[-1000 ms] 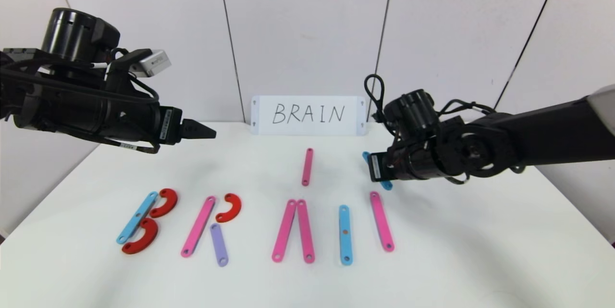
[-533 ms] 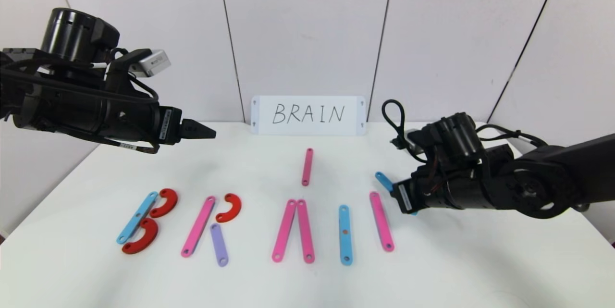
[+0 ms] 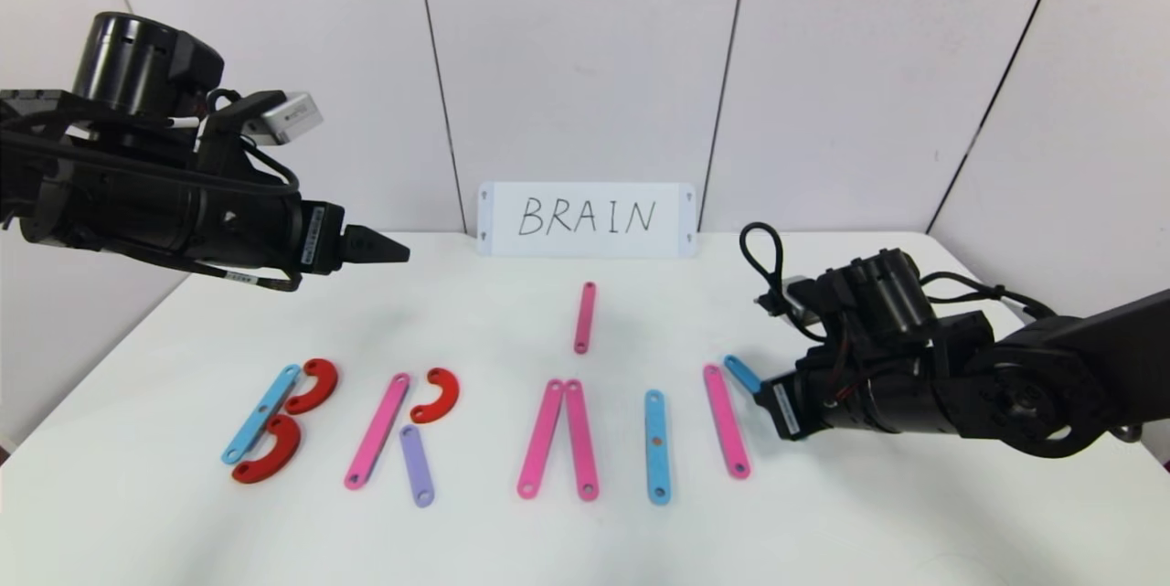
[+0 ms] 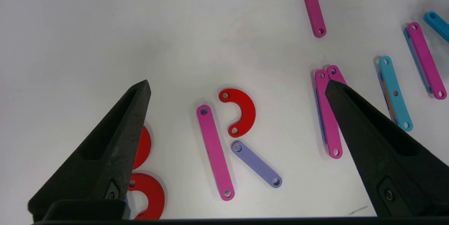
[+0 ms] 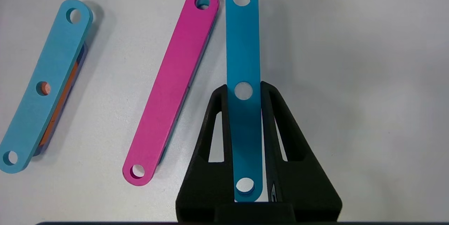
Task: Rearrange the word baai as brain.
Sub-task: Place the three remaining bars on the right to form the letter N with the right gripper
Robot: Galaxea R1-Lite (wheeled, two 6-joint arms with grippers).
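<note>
The plastic letters lie in a row on the white table (image 3: 823, 513): a B of a blue strip (image 3: 261, 413) and two red arcs, an R of a pink strip (image 3: 377, 431), a red arc (image 3: 436, 395) and a purple strip (image 3: 417, 464), two pink strips (image 3: 559, 440) meeting at the top, then a blue strip (image 3: 656, 446) and a pink strip (image 3: 727, 421). My right gripper (image 3: 768, 389) is shut on another blue strip (image 5: 242, 42), held low just right of that pink strip (image 5: 172, 84). My left gripper (image 3: 388, 250) hovers open above the R (image 4: 242, 112).
A spare pink strip (image 3: 584, 318) lies behind the two joined pink strips. A white card reading BRAIN (image 3: 586, 218) stands against the back wall. There is bare table to the right of the row and in front of it.
My right arm has come forward and down with the blue strip, from behind the row to beside the rightmost pink strip. The left arm has not moved.
</note>
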